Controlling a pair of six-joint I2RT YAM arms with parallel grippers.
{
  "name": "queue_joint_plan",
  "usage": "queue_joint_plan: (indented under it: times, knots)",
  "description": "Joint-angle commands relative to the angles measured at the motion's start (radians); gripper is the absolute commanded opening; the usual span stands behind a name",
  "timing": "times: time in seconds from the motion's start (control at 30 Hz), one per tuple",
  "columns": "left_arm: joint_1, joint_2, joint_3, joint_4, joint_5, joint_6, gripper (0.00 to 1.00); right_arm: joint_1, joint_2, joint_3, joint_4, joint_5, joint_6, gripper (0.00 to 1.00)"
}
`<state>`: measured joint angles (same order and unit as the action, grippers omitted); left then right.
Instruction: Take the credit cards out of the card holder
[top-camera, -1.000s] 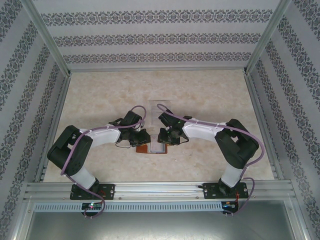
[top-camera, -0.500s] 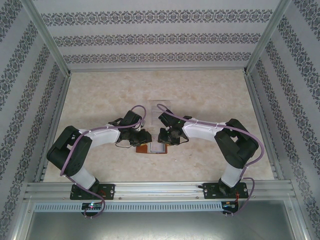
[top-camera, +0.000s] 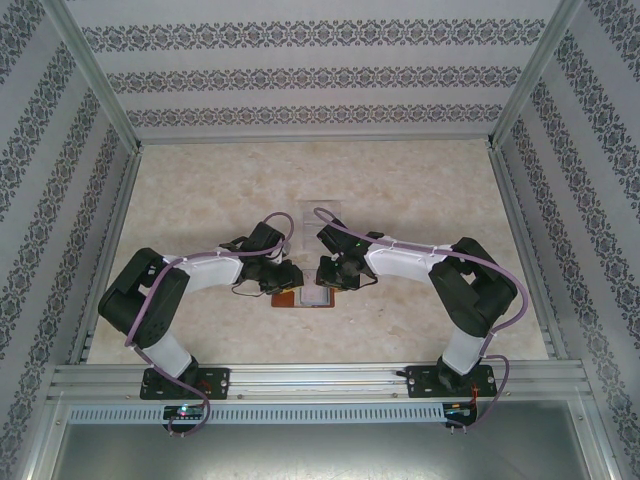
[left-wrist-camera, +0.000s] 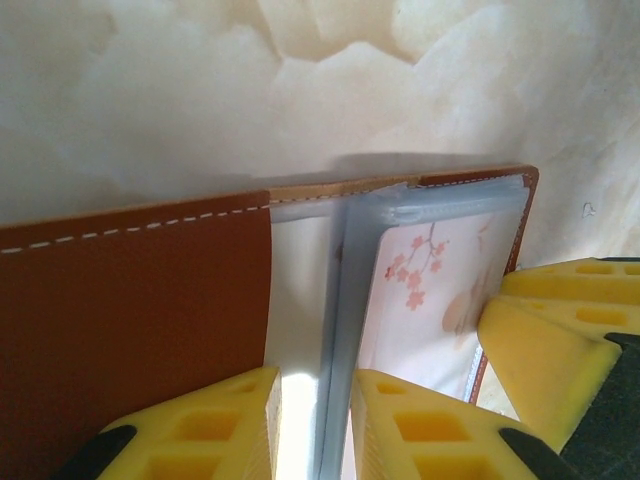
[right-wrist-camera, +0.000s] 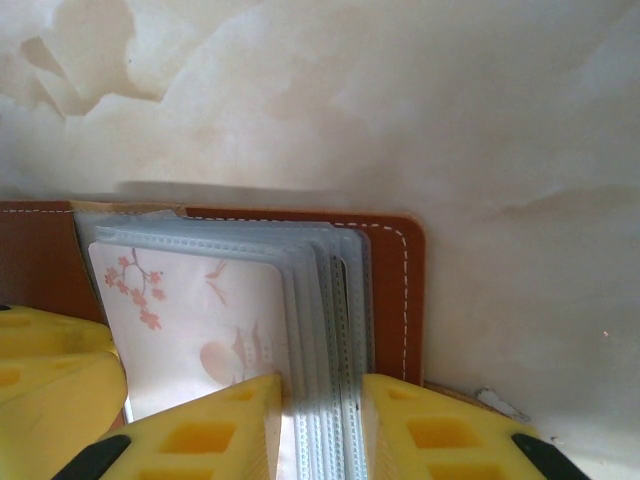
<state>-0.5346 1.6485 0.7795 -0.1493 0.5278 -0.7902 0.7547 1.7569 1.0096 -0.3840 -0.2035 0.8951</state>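
Observation:
The brown leather card holder (top-camera: 287, 297) lies open on the table between both grippers. In the left wrist view its brown flap (left-wrist-camera: 130, 310) is on the left, with grey-blue pockets to the right. One credit card (left-wrist-camera: 425, 290), pale with pink blossoms, sits inside a clear pocket and also appears in the right wrist view (right-wrist-camera: 200, 320). My left gripper (left-wrist-camera: 312, 390) straddles one upright pocket edge, with a bright gap on its left side. My right gripper (right-wrist-camera: 320, 395) is shut on a stack of several pockets (right-wrist-camera: 325, 300). Seen from above, the left gripper (top-camera: 284, 281) and right gripper (top-camera: 325, 279) nearly meet.
A clear acrylic rack (top-camera: 318, 214) stands just behind the grippers. The marble-patterned table (top-camera: 420, 190) is walled by patterned panels and metal rails. My right gripper's yellow finger (left-wrist-camera: 545, 340) sits close beside the left gripper, at the card holder's right edge.
The left gripper has opened slightly over the card holder. The right arm and the card holder stay where they were.

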Motion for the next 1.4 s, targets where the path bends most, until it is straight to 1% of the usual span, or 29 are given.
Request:
queue_joint_plan:
  times: [0.0,0.13,0.37,0.47,0.5,0.7,0.8,0.9,1.0,1.07,1.37]
  knots:
    - [0.007,0.020,0.021,-0.083,-0.034,0.036,0.24,-0.002,0.011,-0.017,-0.015,-0.001,0.013,0.29]
    - [0.007,0.015,0.033,-0.129,-0.053,0.050,0.23,-0.005,0.010,-0.016,-0.033,0.006,0.014,0.32]
    - [0.006,-0.015,0.036,-0.151,-0.074,0.060,0.21,-0.009,0.006,-0.019,-0.042,0.016,0.018,0.33]
    - [0.006,-0.039,0.032,-0.126,-0.069,0.057,0.22,-0.008,0.004,-0.020,-0.041,0.014,0.018,0.32]
    - [0.007,-0.047,0.031,-0.109,-0.062,0.053,0.22,-0.008,0.004,-0.019,-0.042,0.012,0.015,0.32]
    - [0.007,-0.047,0.016,-0.025,0.000,0.031,0.32,-0.008,0.001,-0.016,-0.039,0.009,0.015,0.32]
    - [0.006,-0.016,0.021,-0.018,0.020,0.032,0.32,-0.008,0.001,-0.014,-0.043,0.008,0.013,0.32]
    - [0.007,0.007,0.024,-0.017,0.027,0.032,0.31,-0.009,-0.002,-0.016,-0.046,0.011,0.012,0.32]
    - [0.007,0.023,0.029,-0.032,0.024,0.033,0.27,-0.009,-0.005,-0.018,-0.045,0.012,0.014,0.32]
    - [0.007,0.028,0.029,-0.042,0.017,0.038,0.26,-0.009,-0.005,-0.020,-0.045,0.013,0.016,0.32]
    - [0.007,0.025,0.055,-0.161,-0.061,0.075,0.22,-0.009,-0.004,-0.019,-0.051,0.017,0.017,0.35]
